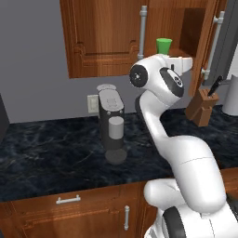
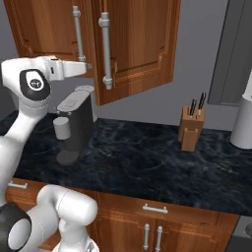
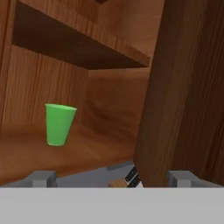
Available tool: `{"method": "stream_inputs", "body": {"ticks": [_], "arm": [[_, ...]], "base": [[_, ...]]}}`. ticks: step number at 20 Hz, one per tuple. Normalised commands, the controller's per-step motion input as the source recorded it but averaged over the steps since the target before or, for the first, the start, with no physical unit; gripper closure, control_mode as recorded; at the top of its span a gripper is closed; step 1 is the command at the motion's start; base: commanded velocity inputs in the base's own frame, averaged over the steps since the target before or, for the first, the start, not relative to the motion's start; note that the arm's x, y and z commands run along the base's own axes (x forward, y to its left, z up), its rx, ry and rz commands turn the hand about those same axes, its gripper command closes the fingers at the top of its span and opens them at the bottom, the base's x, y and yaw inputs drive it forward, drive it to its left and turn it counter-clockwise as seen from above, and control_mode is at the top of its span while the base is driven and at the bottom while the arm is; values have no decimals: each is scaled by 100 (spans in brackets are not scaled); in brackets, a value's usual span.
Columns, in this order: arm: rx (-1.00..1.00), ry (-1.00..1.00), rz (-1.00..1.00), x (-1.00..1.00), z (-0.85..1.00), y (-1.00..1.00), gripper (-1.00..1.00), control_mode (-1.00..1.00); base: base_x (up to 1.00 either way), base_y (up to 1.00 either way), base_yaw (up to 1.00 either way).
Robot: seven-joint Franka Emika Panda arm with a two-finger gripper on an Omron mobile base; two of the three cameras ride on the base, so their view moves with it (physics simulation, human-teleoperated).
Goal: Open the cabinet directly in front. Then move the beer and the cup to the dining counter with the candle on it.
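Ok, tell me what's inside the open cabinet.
In the cabinet a green cup stands upright on the lower shelf, with another shelf above it. The open door covers the right part of the inside, so no bottle can be seen from here.

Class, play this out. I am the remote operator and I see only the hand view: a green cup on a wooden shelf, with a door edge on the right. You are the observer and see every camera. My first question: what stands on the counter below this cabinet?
Observer: A dark coffee machine stands on the black marble counter, below the cabinet.
Operator: Anything else on that counter?
Observer: A wooden knife block with dark handles sits further right.
Operator: How do the two doors stand?
Observer: The right door stands open towards the room, and the left door is shut.
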Motion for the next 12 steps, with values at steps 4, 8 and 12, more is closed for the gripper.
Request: {"method": "stream_inputs", "body": {"ticks": [4,8,12], "arm": [[2,1,-2,-6,-6,-97,-100,-100],[6,-1,-8,-88,0,-100,-100,-100],[6,-1,-13,-77,-3,-100,-100,-100]], "base": [[0,0,0],[0,0,0],[0,0,0]]}}
